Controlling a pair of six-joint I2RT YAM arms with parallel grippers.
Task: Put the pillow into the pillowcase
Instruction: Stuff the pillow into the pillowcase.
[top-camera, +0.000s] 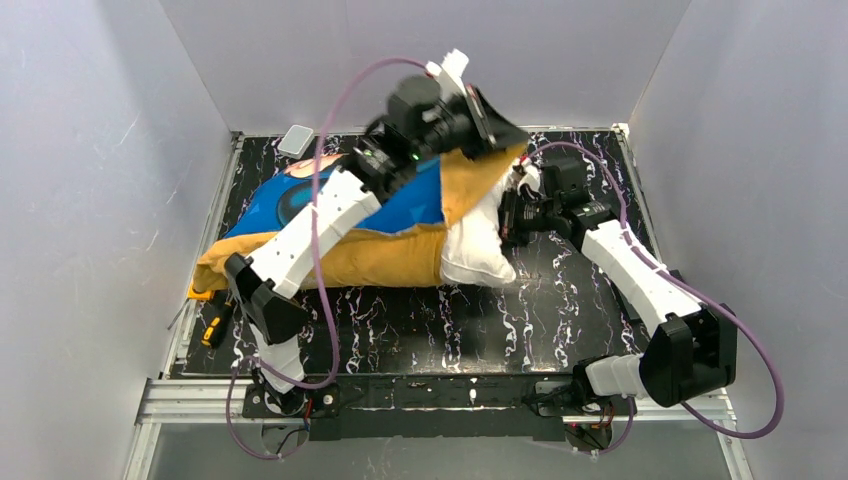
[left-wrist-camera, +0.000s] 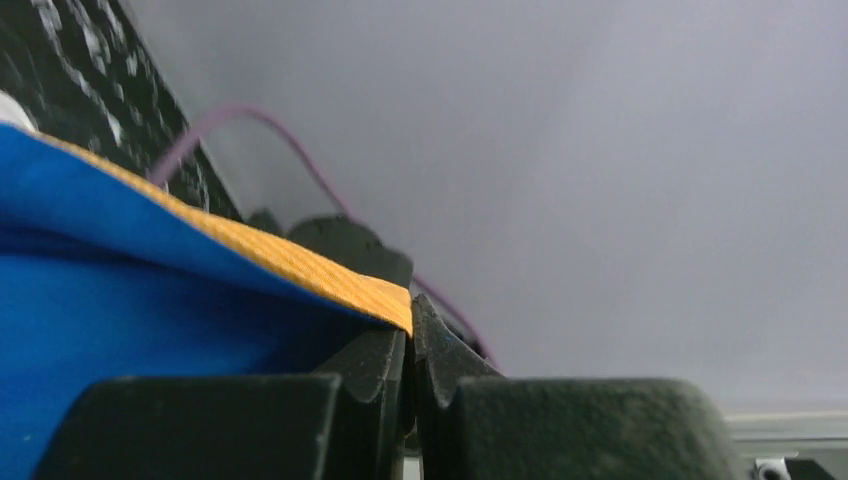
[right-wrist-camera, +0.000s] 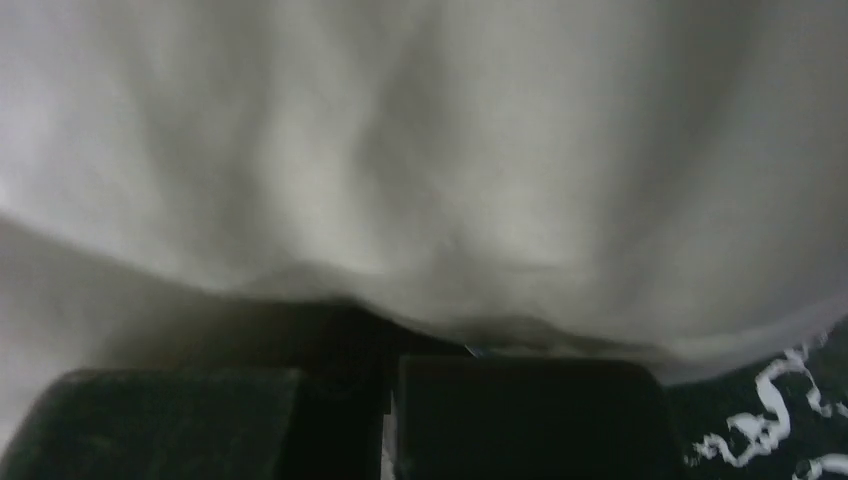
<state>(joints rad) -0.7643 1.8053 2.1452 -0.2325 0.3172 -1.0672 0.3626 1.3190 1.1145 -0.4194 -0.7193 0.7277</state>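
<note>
The pillowcase (top-camera: 400, 205), blue on top and orange-yellow underneath, lies across the left and middle of the table. The white pillow (top-camera: 478, 245) is mostly inside it, with one plump end sticking out at the right. My left gripper (top-camera: 507, 142) is shut on the case's orange flap and holds it raised over the opening. In the left wrist view the jaws (left-wrist-camera: 410, 330) pinch the orange-and-blue edge (left-wrist-camera: 330, 275). My right gripper (top-camera: 513, 215) is against the exposed pillow end. In the right wrist view its jaws (right-wrist-camera: 390, 350) stand together, tips buried in white pillow fabric (right-wrist-camera: 420, 150).
A small grey-white block (top-camera: 297, 139) lies at the back left corner. An orange-and-black tool (top-camera: 214, 322) lies at the table's left edge. Grey walls enclose the black marbled table (top-camera: 560, 310) on three sides.
</note>
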